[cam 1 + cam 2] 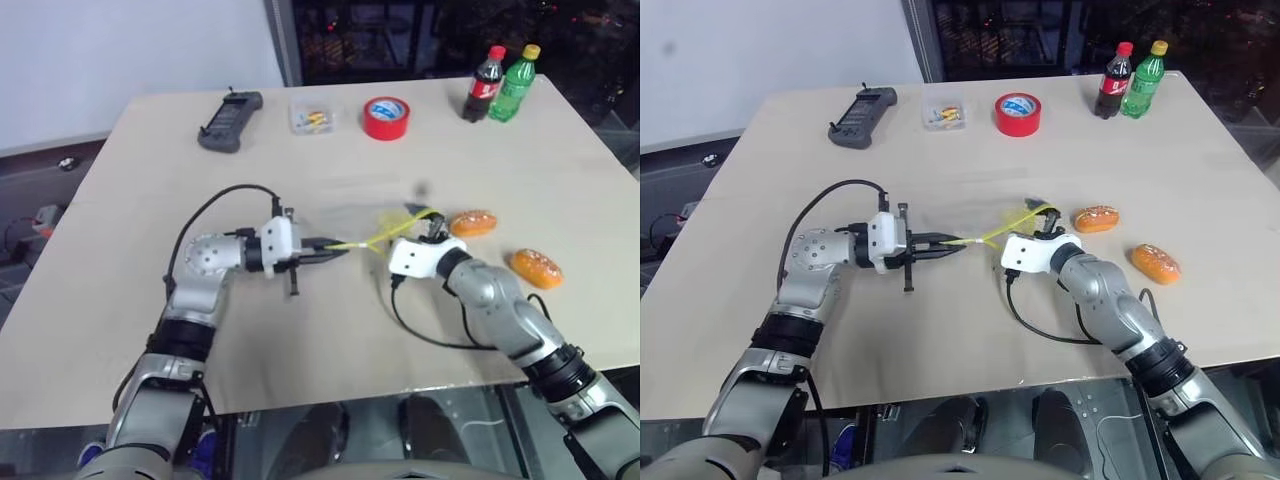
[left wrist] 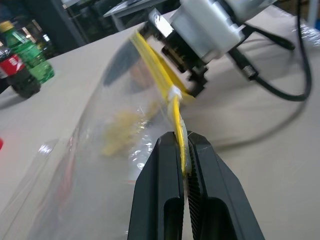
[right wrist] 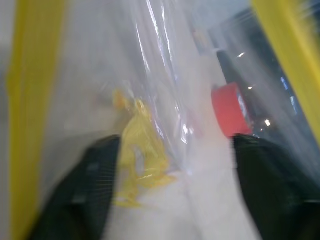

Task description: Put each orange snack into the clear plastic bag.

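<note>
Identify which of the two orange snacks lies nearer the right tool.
The orange snack just beside the right tool, farther from the table's front edge; the other snack lies farther out to the robot's right.

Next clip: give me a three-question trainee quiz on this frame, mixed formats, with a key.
1. True or false: both orange snacks are already inside the clear plastic bag.
2. Multiple choice: what does the left gripper pinch? A) the bag's yellow seal strip B) the red tape roll C) a cable
3. Fill in: at the table's far edge, beside the cola bottle, stands a ____ bottle.

Key
1. False: both snacks lie on the table, beside the right gripper, whose fingers are spread with the bag in front of them.
2. A
3. green
</note>
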